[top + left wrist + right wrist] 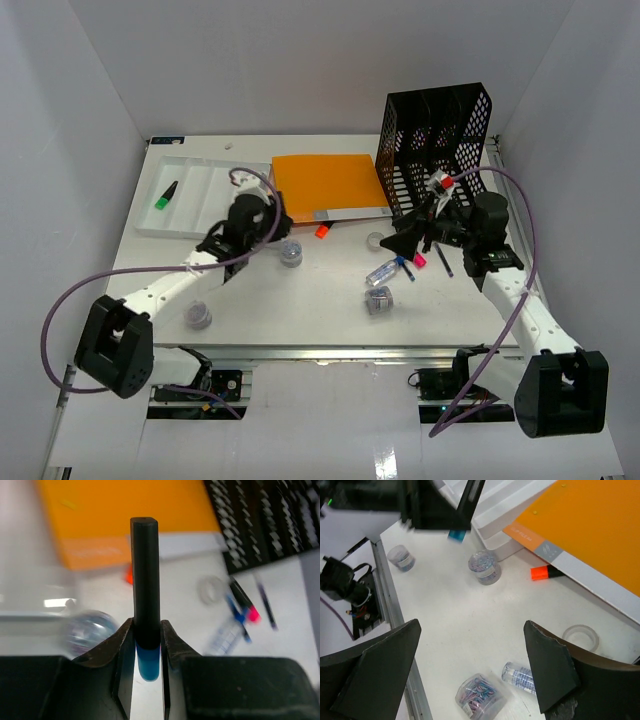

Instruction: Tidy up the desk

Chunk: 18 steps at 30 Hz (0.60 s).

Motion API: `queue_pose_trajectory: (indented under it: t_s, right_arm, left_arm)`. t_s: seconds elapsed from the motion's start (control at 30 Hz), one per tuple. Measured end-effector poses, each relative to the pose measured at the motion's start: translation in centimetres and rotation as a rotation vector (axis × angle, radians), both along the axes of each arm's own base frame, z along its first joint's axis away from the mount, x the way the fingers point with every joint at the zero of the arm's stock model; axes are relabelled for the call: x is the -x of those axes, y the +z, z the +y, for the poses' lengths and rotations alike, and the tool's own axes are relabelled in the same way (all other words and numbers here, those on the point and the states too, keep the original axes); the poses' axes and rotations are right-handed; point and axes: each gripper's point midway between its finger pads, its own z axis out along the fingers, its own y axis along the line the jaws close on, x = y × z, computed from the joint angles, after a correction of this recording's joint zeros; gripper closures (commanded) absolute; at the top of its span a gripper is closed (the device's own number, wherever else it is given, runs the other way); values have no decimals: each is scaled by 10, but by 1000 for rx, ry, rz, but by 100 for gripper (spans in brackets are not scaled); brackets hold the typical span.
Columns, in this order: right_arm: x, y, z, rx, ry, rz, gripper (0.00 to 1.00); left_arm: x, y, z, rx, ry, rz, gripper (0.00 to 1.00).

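A: Where's the desk?

B: The desk (pixel 300 300) fills the overhead view, with its rail along the near edge. Its far right corner is hidden behind the rack (pixel 435 140), black mesh, standing upright.

A: Next down?

B: An orange folder (pixel 325 185) lies flat just left of the rack, up against the tray (pixel 205 205). I can't tell whether it overlaps the tray's edge. A green marker (pixel 166 195) lies in the tray's left compartment.

A: The grippers?

B: The left gripper (pixel 146 622) hangs over the desk near the folder's front corner. Its jaws are clamped tight on a black marker (pixel 144 570), whose blue end pokes out behind them. The right gripper (pixel 470 630) is spread wide with nothing between its fingers, hovering in front of the rack.

A: Smaller things?

B: Three jars stand well apart: one (pixel 291 252) beside the left gripper, one (pixel 197 315) near the rail, and one (pixel 379 300) mid-desk holding coloured bits too small to name. A clear vial (pixel 520 675) lies on its side, half covered by the right finger in that wrist view.

A: And the rest?

B: A tape ring (pixel 377 241) and an orange highlighter (pixel 322 231) lie at the folder's front edge. Some pens (pixel 415 262) lie under the right gripper, partly hidden from overhead and blurred in the left wrist view.
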Motion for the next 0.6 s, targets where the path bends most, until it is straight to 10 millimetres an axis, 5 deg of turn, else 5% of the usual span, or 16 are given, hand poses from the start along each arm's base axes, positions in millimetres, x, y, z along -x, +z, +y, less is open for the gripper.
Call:
queue_pose_trajectory:
  t_s: [0.13,0.23,0.47,0.6]
  right_arm:
    - [15,2,-16,-8,44,-84,10]
    - [15,7,-33,-7,23,-136,10]
    - [16,14,-48,-2,15,-203,10]
    - [18,15,-48,5,26,-227,10]
  left_arm:
    - [-55,11,124,-152,275,1,100]
    - [-74,10,190,-267,391,36,100]
    - [-123,-28,317,-449,594,179,100]
    - [-140,-58,357,-537,633,256,100]
